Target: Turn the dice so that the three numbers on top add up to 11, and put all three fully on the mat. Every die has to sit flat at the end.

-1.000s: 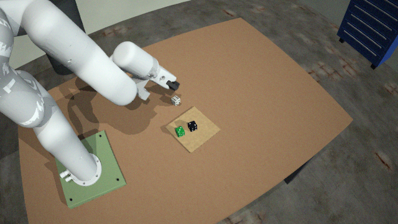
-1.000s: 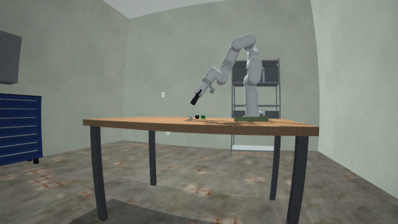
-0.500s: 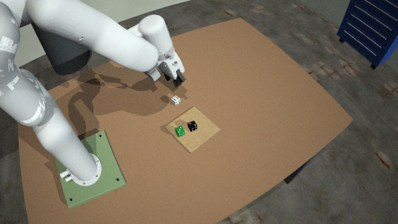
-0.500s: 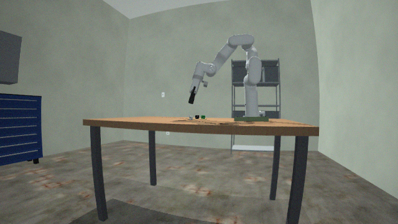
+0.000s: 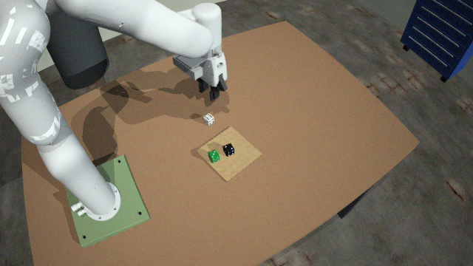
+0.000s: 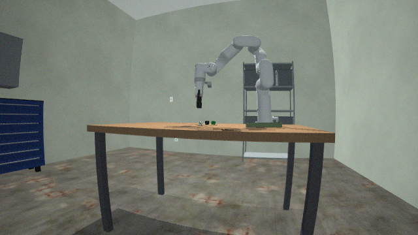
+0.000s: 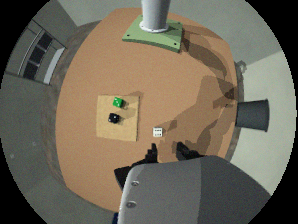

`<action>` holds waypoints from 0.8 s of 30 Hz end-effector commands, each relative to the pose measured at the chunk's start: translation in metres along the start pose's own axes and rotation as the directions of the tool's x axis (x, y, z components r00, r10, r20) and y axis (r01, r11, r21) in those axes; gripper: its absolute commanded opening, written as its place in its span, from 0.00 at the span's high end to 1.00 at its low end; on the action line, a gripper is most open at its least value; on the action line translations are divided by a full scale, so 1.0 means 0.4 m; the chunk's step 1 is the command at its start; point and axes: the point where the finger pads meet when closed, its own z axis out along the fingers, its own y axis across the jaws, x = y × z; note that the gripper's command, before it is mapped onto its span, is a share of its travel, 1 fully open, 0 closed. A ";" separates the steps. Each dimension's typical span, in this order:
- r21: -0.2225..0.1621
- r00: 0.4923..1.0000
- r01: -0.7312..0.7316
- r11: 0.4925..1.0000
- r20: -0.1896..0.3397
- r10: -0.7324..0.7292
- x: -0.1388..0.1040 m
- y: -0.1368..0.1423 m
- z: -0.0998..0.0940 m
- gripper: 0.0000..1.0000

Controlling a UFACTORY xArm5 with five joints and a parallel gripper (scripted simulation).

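A bare workshop room with pale grey-green walls and a mottled floor.

A wooden tabletop [image 6: 137,128] on dark legs stands mid-room. A blue drawer cabinet [image 6: 20,134] sits against the left wall under a grey wall cabinet [image 6: 10,60]; a dark metal shelf rack [image 6: 292,94] stands at the back wall. Rust-coloured stains mark the grey floor [image 6: 202,196].

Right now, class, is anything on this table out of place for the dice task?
Yes. The white die sits on the bare table, just off the mat, while the green die and black die are on it. The gripper hangs above, holding nothing.
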 end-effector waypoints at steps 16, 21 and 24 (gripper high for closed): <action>0.000 0.999 0.052 0.999 -0.012 -0.052 0.021 -0.003 0.065 0.00; -0.001 0.998 0.066 0.998 -0.012 -0.066 0.029 -0.004 0.082 0.58; -0.001 0.998 0.066 0.998 -0.012 -0.066 0.029 -0.004 0.082 0.58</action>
